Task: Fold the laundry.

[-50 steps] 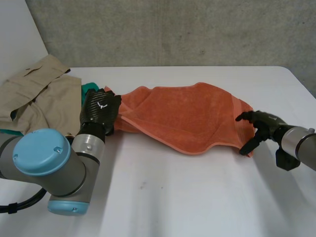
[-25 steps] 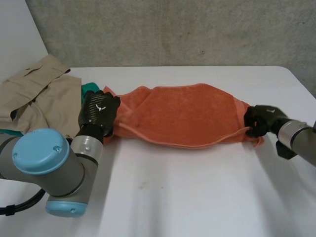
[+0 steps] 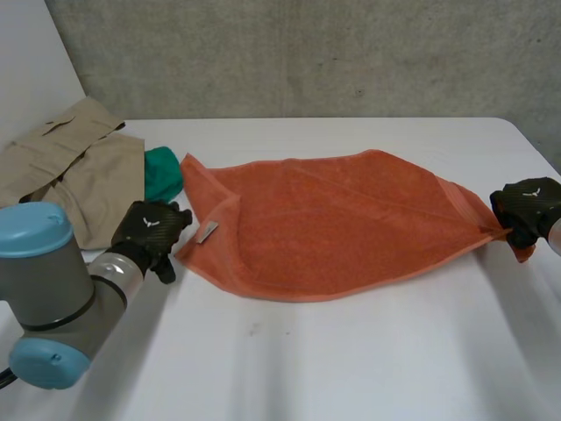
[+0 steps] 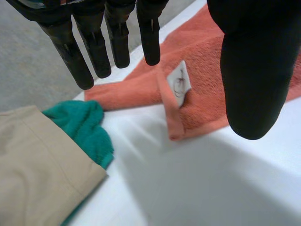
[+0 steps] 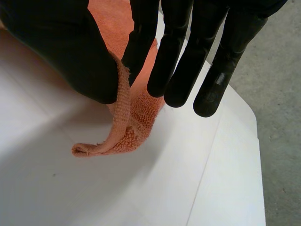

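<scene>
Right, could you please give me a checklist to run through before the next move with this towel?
1. Right hand pinches the orange towel's corner: ok.
2. Left hand grips the towel: not ok; it is open, fingers straight, by the near corner.
3. Towel lies flat: not ok; the edge by the white label is folded over.
4. Green cloth apart from the towel: cannot tell.
5. Khaki garment apart from the towel: ok.

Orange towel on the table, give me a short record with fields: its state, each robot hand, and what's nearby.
orange towel: spread on white table, one corner turned over, label showing
left robot hand: open, beside that corner, holding nothing
right robot hand: pinching the opposite corner
nearby: green cloth, beige garment
</scene>
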